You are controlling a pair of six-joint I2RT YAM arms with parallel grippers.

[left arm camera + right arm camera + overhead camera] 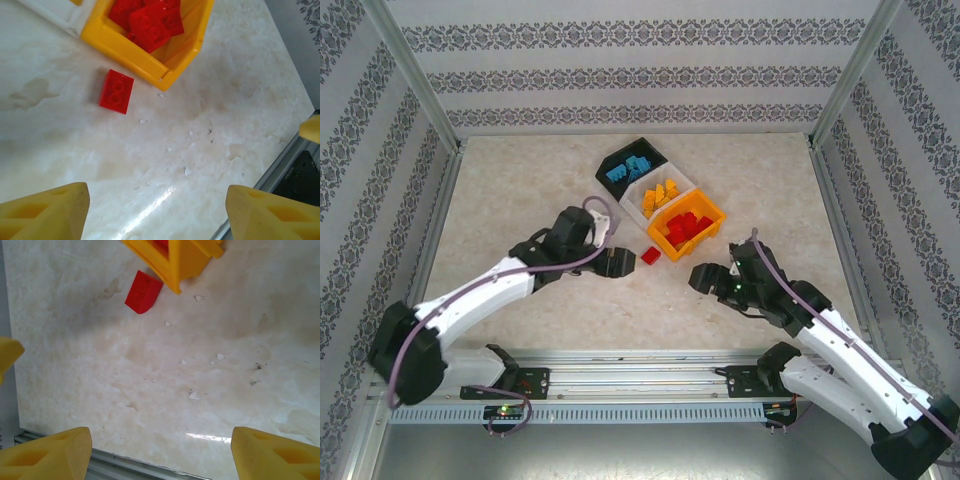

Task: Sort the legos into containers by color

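Top external view: three containers joined in a row, ahead of both grippers. Farthest from the left gripper, a black bin with blue legos inside, about four or five, too overlapped for a firm count. Next, a white bin with orange-yellow legos, roughly four. Nearest, an orange bin, just ahead of the right gripper, piled with red legos, perhaps five or six. One loose red brick on the table, between the two grippers, just beside the orange bin's front corner, touching neither gripper.

Left wrist view: fingers spread wide, nothing between them; loose red brick ahead and to the left, studs up, close to the orange bin.

Right wrist view: fingers likewise released and empty; same brick ahead, left of centre, right by the orange bin.
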